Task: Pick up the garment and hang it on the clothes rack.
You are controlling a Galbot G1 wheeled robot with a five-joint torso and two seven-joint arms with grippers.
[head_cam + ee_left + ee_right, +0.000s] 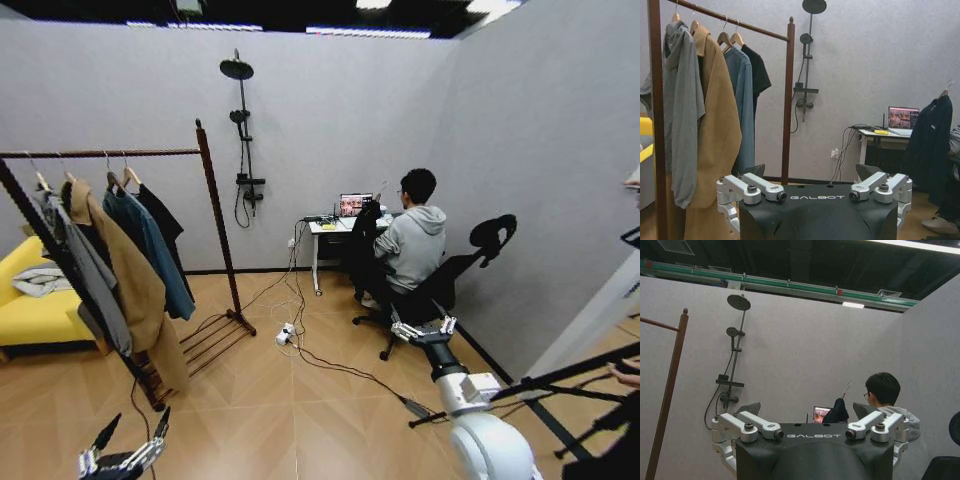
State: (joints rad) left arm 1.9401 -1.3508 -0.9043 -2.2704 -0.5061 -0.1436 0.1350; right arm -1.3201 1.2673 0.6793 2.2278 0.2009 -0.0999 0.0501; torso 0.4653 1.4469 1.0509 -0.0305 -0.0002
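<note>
The clothes rack (pixel 212 215) is standing tall on the left side of the room, its dark reddish-brown rail running between the posts, and hanging along it are a grey hooded top (pixel 80 265), a long tan coat (pixel 130 280), a teal-blue jacket (pixel 150 245) and a black short-sleeved shirt (pixel 160 222), each on its own hanger. Well apart from it, over at the far wall on the right, the garment (pixel 362 245) is hanging beside the small white desk (pixel 325 232); the left wrist view is showing it as a black jacket on a wooden hanger with its metal hook up top, just past the laptop (pixel 903 118). A person is sitting at that desk in a black office chair (pixel 455 270), touching nothing of the task. Near the robot, the right gripper (pixel 424 328) is reaching forward at the right, fingers spread wide and gripping nothing, pointing toward the seated person and the jacket. The left gripper (pixel 132 428) is hovering low at the near left, fingers likewise parted and bare, facing the loaded rack.
</note>
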